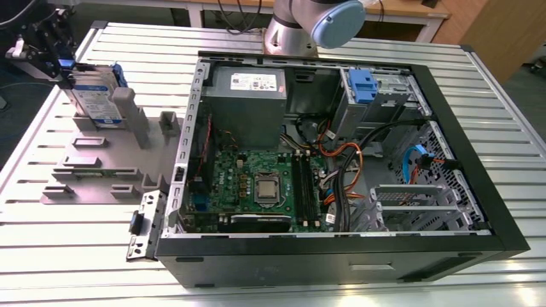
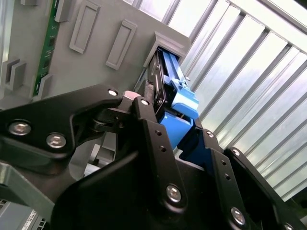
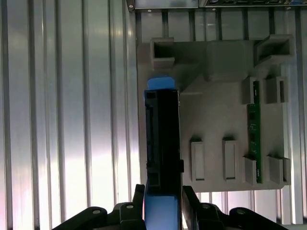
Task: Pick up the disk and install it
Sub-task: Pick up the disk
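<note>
You're at the pick-up. The disk (image 1: 89, 99) stands on edge in a slot of the grey holder tray (image 1: 94, 171), in the upper left of the exterior view. It is well apart from the open computer case (image 1: 341, 256) that takes up the centre and right.

The end effector (image 3: 162, 195) is clamped on the disk. In both wrist views its black fingers (image 2: 152, 125) press against the blue side rails (image 2: 184, 103), one on each side, with no gap that I can make out. The disk's lower edge sits in the slot, so nothing is lifted yet.

Treat this step as a straight pull. The slot walls (image 2: 165, 42) hug the drive closely, so draw along the slot's own line. At a slant, a rail may bind on the grey lip.

The first wrist view shows the drive edge-on and centred between the fingers. Hold to that symmetry, because if one side leads, the drive will likely twist in the grip. The rails are plastic and look smooth, so I'd expect them to slip under a loose hold. Grip firmly and go slowly until the drive is free of the slot.

Mind the green memory module (image 3: 254, 136) standing in a nearby slot of the same tray, and the ribbed metal worktop (image 1: 51, 256) beneath.
</note>
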{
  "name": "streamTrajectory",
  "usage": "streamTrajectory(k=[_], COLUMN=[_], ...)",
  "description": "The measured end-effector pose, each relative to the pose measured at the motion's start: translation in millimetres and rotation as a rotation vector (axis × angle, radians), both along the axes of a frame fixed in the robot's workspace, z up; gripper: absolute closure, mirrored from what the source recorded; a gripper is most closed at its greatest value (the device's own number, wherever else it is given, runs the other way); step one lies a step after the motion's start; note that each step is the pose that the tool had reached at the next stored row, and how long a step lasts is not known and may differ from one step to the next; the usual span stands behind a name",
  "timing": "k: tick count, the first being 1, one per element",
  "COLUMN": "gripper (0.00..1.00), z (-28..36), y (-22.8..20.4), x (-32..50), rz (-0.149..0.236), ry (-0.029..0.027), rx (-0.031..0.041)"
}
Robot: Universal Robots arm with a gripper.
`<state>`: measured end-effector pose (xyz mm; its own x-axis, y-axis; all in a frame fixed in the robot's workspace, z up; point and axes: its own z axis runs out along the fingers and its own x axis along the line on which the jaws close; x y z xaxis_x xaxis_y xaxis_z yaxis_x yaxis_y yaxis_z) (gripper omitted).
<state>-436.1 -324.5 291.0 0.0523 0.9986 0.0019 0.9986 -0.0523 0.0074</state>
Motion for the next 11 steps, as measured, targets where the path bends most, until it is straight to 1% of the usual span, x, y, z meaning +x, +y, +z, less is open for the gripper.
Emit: streamTrajectory(k=[2,11], gripper=[0.56,0.56], z=[0.0,0.0], y=[0.0,-0.3], x=[-0.1,0.1], rz=[0.000,0.011], ry=[0.0031,0.0033], rx=[0.0002,0.0003])
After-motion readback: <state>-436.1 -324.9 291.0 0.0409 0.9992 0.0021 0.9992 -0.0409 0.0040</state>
